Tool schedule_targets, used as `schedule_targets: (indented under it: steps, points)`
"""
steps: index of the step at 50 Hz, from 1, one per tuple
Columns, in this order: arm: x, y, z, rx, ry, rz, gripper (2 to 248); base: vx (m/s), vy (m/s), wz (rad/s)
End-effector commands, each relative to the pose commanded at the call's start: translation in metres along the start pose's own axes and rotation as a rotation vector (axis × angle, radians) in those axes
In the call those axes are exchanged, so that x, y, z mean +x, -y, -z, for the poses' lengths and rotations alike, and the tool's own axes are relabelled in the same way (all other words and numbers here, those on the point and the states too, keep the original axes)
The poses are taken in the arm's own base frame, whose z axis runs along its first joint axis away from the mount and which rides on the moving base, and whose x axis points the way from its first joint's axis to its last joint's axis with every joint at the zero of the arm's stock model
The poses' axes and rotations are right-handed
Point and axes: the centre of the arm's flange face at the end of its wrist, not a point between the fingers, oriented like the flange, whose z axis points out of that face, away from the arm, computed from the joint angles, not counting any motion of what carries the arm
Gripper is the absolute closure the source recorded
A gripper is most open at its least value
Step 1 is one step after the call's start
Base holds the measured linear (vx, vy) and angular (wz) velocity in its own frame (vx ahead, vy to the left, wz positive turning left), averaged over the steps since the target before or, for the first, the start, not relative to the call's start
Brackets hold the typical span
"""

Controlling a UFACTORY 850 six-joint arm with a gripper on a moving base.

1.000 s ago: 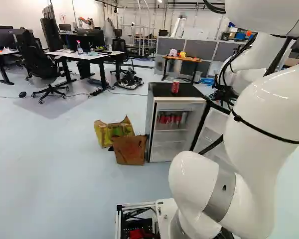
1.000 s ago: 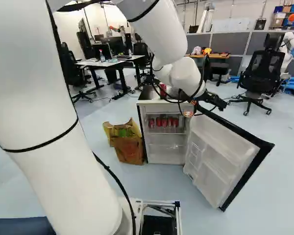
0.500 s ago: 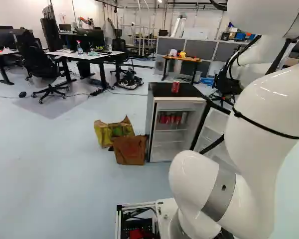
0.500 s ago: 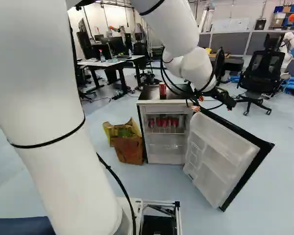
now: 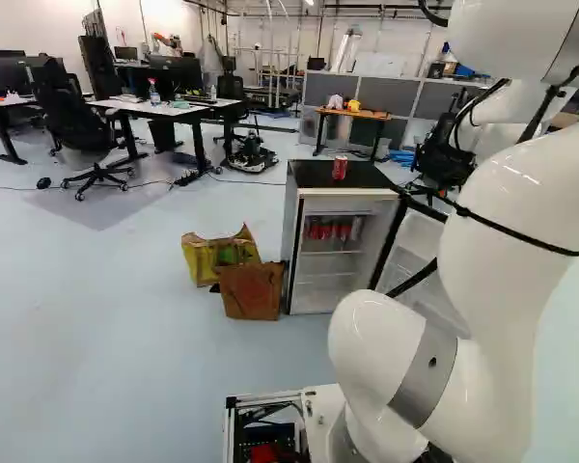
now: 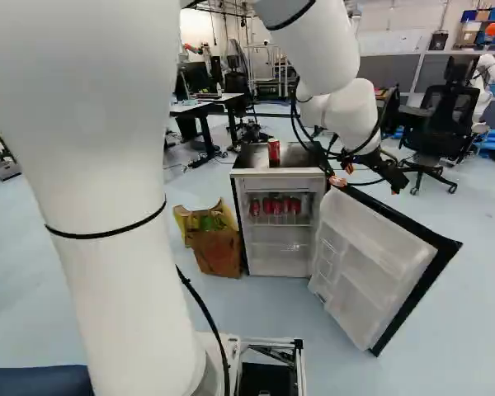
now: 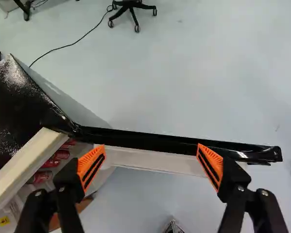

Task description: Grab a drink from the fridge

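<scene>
My black two-finger gripper point(image 6: 368, 185) is wide, nothing held between the orange ribbed pads point(image 7: 90, 166). It sits above the open white fridge door with black outer edging point(image 6: 371, 268). From the wrist, the door's top edge runs across ahead of both fingers, the white inner side showing between them. One finger is on the side toward the small white fridge with a black top point(image 6: 272, 183); the other is farther out along the door.

Drinks: a row of red metal cans point(image 6: 278, 205) upright on the upper shelf inside the fridge, deeper in than my fingers, none touched. What looks like a pale can stands at the row's end in the left base view, but it's small and I can't be sure. A single red can point(image 6: 274, 150) stands upright on the fridge's top.

Beside the fridge, on the side away from the door: a brown paper bag point(image 5: 251, 291), with a yellow bag with green markings point(image 5: 203, 256) just behind it. Farther back: a wooden-topped table point(image 5: 352, 113) in front of grey partitions point(image 5: 391, 94), a white-topped desk point(image 5: 150, 107), a black office chair point(image 6: 441, 124) and another robot point(image 6: 483, 82).
</scene>
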Motion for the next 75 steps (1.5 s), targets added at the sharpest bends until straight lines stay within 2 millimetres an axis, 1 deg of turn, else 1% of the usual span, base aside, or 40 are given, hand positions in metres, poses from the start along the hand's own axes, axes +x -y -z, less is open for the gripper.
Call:
schedule_targets:
  steps: [26, 45, 60, 75]
  points:
    - [0.031, -0.022, -0.028, -0.023, 0.014, -0.038, 3, 0.000, 0.000, 0.000]
    - [0.048, -0.036, -0.050, -0.033, 0.086, -0.057, 3, 0.000, 0.000, 0.000]
    - [0.062, -0.043, -0.068, -0.036, 0.149, -0.066, 3, 0.000, 0.000, 0.000]
    - [0.076, -0.042, -0.087, -0.031, 0.209, -0.066, 3, 0.000, 0.000, 0.000]
